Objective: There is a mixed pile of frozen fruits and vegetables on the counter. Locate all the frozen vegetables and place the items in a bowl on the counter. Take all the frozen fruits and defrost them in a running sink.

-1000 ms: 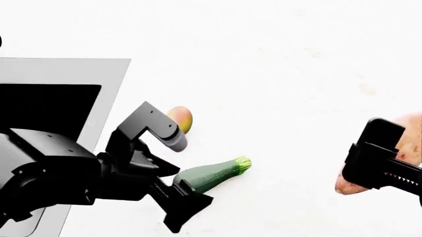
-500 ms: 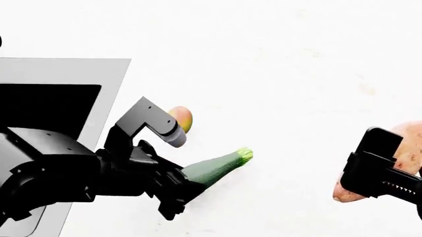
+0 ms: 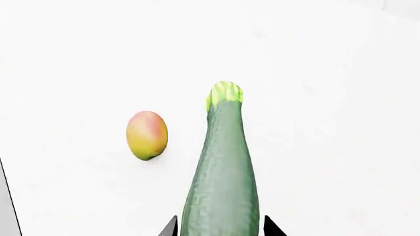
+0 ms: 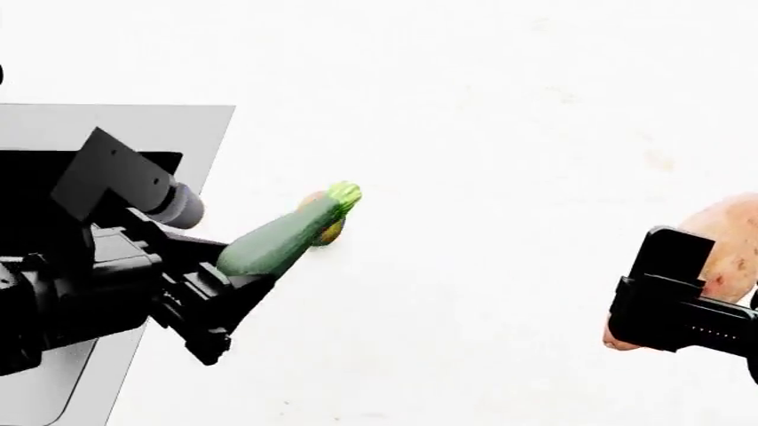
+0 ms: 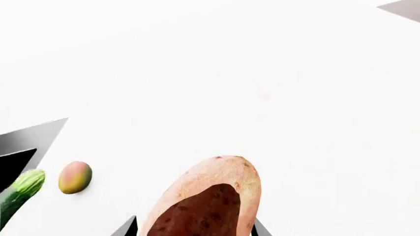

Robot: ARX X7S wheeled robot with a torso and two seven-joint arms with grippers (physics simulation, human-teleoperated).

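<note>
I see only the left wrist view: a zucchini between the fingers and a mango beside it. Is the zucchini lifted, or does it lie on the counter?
Observer: Lifted. In the head view the left gripper holds the zucchini tilted, stem end up, above the counter.
Operator: What does the right arm do?
Observer: The right gripper is shut on the sweet potato; that much shows in its wrist view.
Operator: Where is the sink from the zucchini?
Observer: The sink lies at the head view's left edge, behind the left arm.
Operator: Is the bowl near?
Observer: No view shows the bowl now.
</note>
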